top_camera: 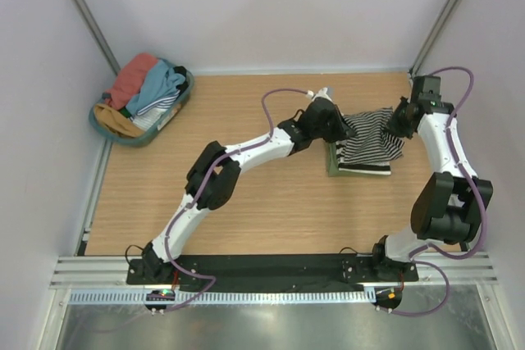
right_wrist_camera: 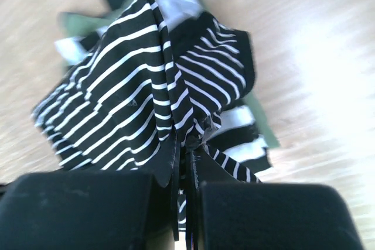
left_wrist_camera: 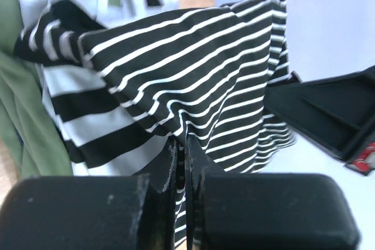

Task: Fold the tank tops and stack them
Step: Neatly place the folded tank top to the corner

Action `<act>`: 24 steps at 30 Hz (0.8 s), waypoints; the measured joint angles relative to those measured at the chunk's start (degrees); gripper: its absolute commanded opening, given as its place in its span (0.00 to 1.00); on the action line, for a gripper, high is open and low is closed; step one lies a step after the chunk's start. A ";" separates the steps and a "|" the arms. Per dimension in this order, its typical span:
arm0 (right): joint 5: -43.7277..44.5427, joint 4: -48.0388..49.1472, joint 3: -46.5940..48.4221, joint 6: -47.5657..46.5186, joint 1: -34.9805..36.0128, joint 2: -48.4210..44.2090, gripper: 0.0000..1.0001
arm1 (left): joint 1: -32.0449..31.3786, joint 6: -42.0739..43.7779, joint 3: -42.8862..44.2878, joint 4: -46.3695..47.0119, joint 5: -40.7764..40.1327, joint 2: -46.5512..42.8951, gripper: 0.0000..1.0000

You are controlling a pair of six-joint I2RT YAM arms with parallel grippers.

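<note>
A thin-striped black-and-white tank top [top_camera: 373,133] hangs between my two grippers above a small stack. My left gripper [top_camera: 338,125] is shut on its left edge [left_wrist_camera: 193,109]. My right gripper [top_camera: 399,123] is shut on its right edge [right_wrist_camera: 146,103]. Under it lie a folded wide-striped black-and-white top [top_camera: 365,167] and an olive green top [top_camera: 332,161], which also shows in the left wrist view [left_wrist_camera: 23,121]. More tops, coral [top_camera: 131,78], teal blue [top_camera: 156,88] and mustard [top_camera: 115,120], are heaped in the basket.
The round teal basket [top_camera: 182,104] stands at the table's far left corner. White walls with metal posts close in the back and sides. A black rail [top_camera: 271,268] runs along the near edge at the arm bases.
</note>
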 measured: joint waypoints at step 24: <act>11.32 3.63 -9.64 2.29 -1.86 -5.20 0.48 | 0.96 2.21 -1.86 -3.15 -3.45 0.94 0.75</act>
